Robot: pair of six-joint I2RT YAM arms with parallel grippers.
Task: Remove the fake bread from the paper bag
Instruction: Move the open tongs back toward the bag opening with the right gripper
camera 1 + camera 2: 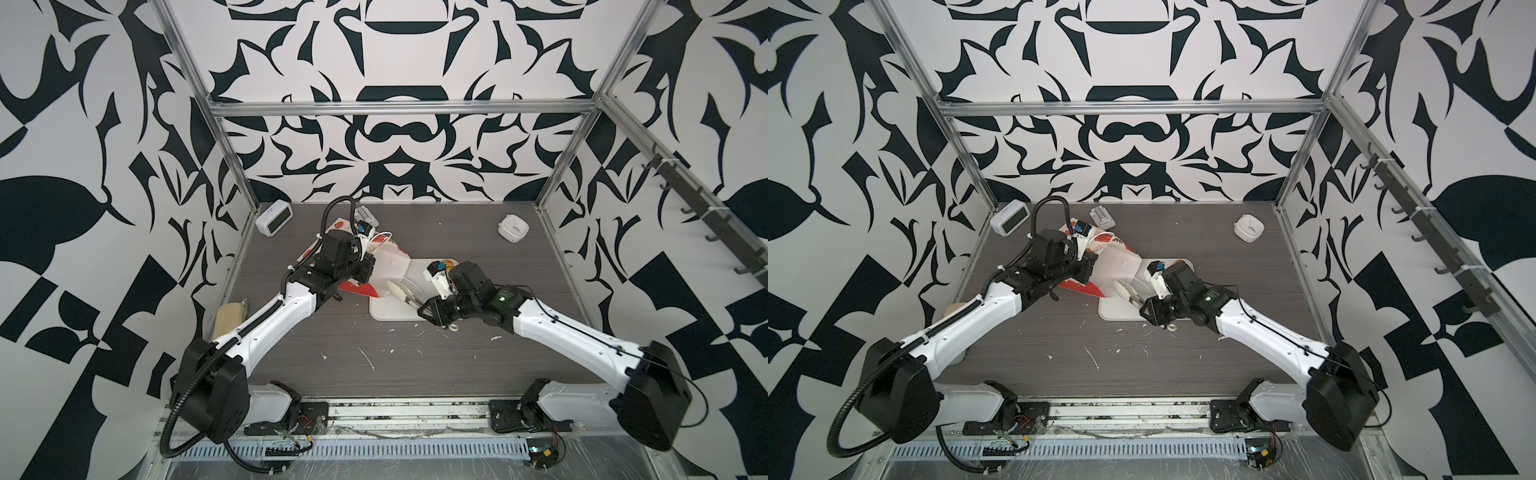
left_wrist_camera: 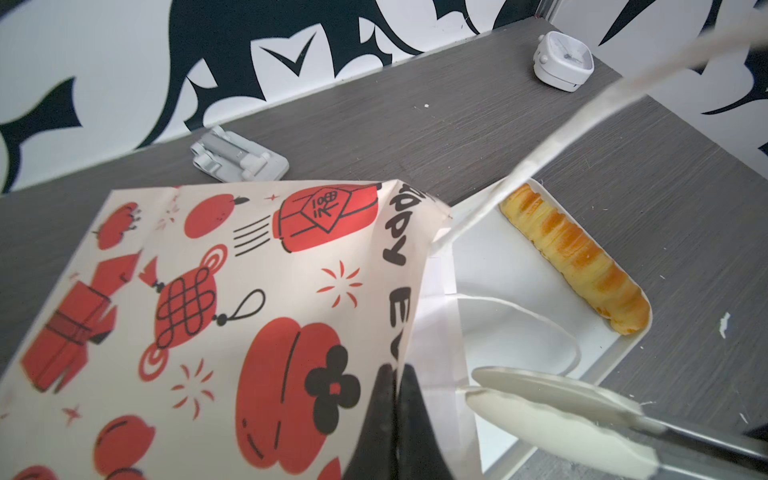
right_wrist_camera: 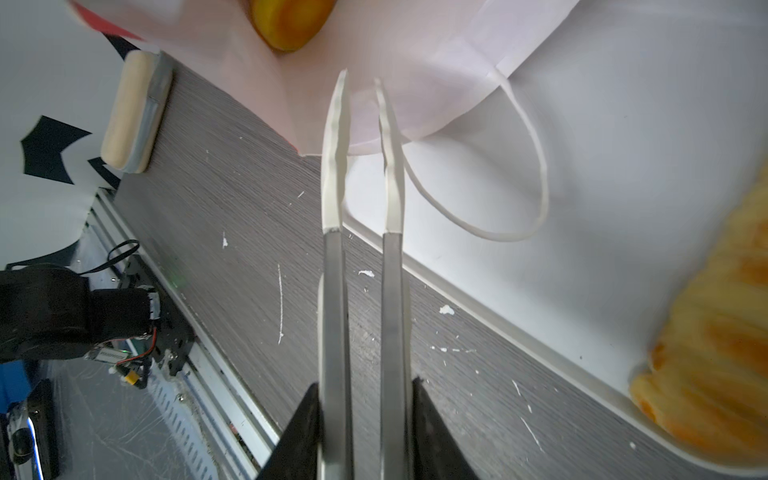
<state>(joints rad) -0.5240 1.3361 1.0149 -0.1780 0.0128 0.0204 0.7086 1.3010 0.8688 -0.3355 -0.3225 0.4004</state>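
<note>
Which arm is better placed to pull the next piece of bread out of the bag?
Probably the right: the right claw grips tongs whose tips point at the open mouth of the bag, where a yellow bread shows inside. The left claw is clamped on the bag edge, holding it open.

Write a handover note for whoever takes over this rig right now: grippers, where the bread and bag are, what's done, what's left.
Left gripper: shut on the upper lip of the paper bag, mouth open at the tray.
Right gripper: shut on tongs, tips slightly apart, empty, at the mouth.
Done: the long twisted stick lies in the tray.
Left: at least one yellow pastry shows inside the bag; others not visible.
</note>
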